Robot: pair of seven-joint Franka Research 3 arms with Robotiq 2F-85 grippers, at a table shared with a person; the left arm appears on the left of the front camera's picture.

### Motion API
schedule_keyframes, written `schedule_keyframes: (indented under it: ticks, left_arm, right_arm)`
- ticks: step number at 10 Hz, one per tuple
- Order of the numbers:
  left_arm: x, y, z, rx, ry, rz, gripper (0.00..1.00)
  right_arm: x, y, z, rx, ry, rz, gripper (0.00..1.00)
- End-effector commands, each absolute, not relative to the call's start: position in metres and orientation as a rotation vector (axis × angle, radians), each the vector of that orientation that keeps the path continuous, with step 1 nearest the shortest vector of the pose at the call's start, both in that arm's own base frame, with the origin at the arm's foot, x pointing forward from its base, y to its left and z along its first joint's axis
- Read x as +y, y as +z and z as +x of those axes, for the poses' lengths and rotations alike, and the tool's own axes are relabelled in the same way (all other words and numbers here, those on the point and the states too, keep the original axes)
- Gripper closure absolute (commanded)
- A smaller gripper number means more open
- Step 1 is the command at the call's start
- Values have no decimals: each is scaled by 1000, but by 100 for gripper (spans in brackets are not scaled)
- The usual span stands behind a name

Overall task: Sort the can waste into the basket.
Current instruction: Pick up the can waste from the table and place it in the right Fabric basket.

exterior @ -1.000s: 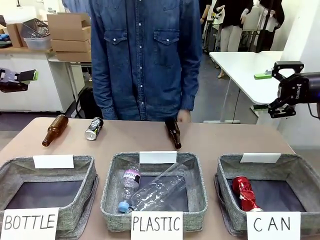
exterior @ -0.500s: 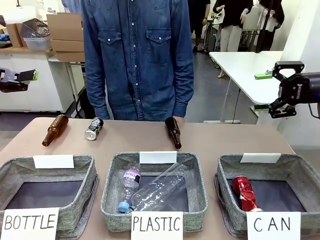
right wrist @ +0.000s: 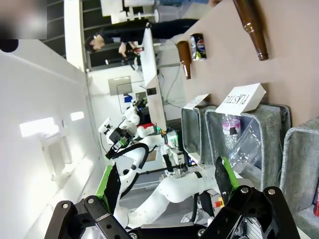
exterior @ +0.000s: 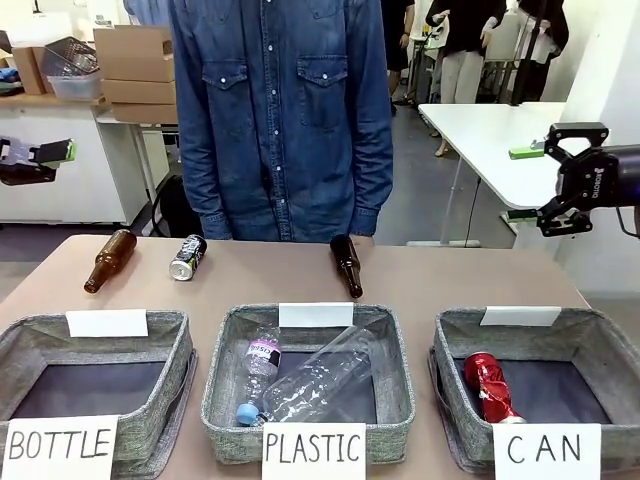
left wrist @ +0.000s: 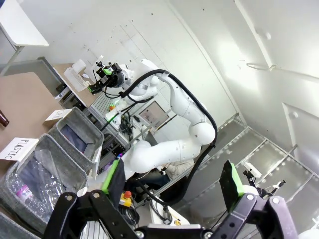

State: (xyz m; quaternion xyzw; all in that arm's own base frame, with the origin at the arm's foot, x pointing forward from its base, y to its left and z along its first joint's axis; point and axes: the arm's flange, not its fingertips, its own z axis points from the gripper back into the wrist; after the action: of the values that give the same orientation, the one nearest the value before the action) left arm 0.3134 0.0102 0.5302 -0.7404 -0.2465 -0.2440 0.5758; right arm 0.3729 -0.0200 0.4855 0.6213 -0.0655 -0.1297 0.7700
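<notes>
You have two cans to count. The red can lies inside the CAN basket, toward its left side. The black can lies on the table at the far left, just beside one brown bottle. A second brown bottle lies at the far middle, in front of the person.

Three baskets line the near edge, with the BOTTLE basket at the left. The PLASTIC basket in the middle holds what look like two clear bottles, overlapping and hard to separate.

Your left jaws and right jaws both stand apart, raised at either side, holding nothing.
</notes>
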Motion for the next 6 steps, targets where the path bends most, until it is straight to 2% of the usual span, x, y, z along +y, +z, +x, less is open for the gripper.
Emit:
schedule_keyframes:
  ticks: [1,2,3,5,6]
  left_arm:
    - [10,530,313,-577,-571,-1734,0]
    - [-1,550,319,-545,-539,-1520,0]
    - [-16,555,337,-365,-496,-1277,0]
    - [-37,542,362,-221,-344,-680,0]
    - [-42,533,368,-140,-328,-441,0]
  right_arm:
    - [-25,486,375,-150,-253,1349,0]
    - [-25,486,375,-150,-253,1349,0]
    - [-25,486,375,-150,-253,1349,0]
    - [-25,486,375,-150,-253,1349,0]
    - [-25,486,375,-150,-253,1349,0]
